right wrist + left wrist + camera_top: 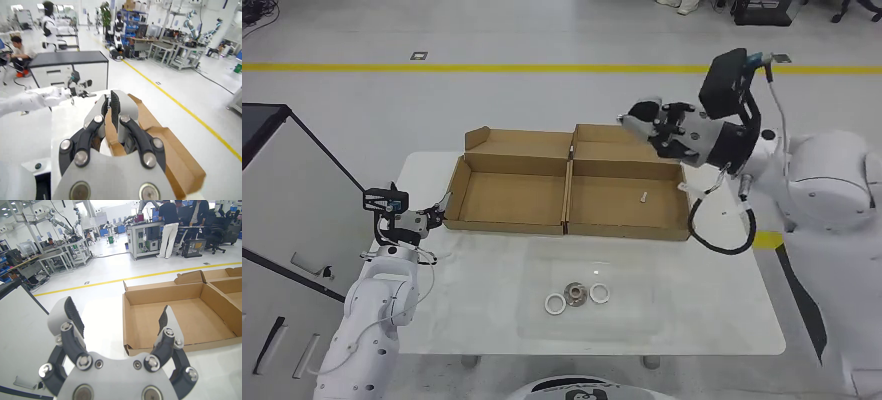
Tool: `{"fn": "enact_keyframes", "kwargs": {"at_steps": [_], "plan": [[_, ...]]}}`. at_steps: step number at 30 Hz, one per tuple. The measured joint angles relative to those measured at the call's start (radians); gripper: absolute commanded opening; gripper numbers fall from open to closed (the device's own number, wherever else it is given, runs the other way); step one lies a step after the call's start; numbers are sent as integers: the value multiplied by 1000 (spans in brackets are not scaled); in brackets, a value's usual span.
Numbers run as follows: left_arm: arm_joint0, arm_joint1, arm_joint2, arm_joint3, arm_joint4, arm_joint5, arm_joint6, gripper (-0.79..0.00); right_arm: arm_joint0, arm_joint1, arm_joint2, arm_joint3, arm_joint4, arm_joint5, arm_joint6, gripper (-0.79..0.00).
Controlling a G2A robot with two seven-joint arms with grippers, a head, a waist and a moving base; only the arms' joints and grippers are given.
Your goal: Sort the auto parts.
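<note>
My right gripper (109, 103) is shut on a small threaded metal bolt (108, 101), held high over the back edge of the right cardboard box (627, 200); in the top view that gripper (634, 119) hangs above the box's rear flap. One small bolt (642, 197) lies inside the right box. The left cardboard box (510, 195) holds nothing. My left gripper (121, 315) stands open just off the left box's near corner (130, 347), well above the table (482, 300). Two white rings (556, 304) (599, 293) and a metal hub (575, 293) lie near the table's front.
A clear plastic sheet (632, 320) lies under the rings and hub. A dark-topped cabinet (272, 150) stands off the table's left side. Both boxes sit side by side across the back of the table, flaps raised at the rear.
</note>
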Motion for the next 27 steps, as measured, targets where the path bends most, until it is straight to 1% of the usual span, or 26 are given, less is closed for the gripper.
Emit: {"fn": "enact_keyframes", "kwargs": {"at_steps": [6,9,14,20,24,27], "plan": [[0,0,0,0,0,0,0,0,39,11,-15,17,-172,-53,117,-785],[0,0,0,0,0,0,0,0,63,13,-43,31,-215,-71,162,-785],[0,0,0,0,0,0,0,0,137,13,-114,76,-260,-108,253,-785],[0,0,0,0,0,0,0,0,275,0,-231,191,-310,-189,293,-785],[0,0,0,0,0,0,0,0,388,-20,-339,306,-344,-247,304,-785],[0,0,0,0,0,0,0,0,465,-34,-432,388,-386,-264,289,-785]]}}
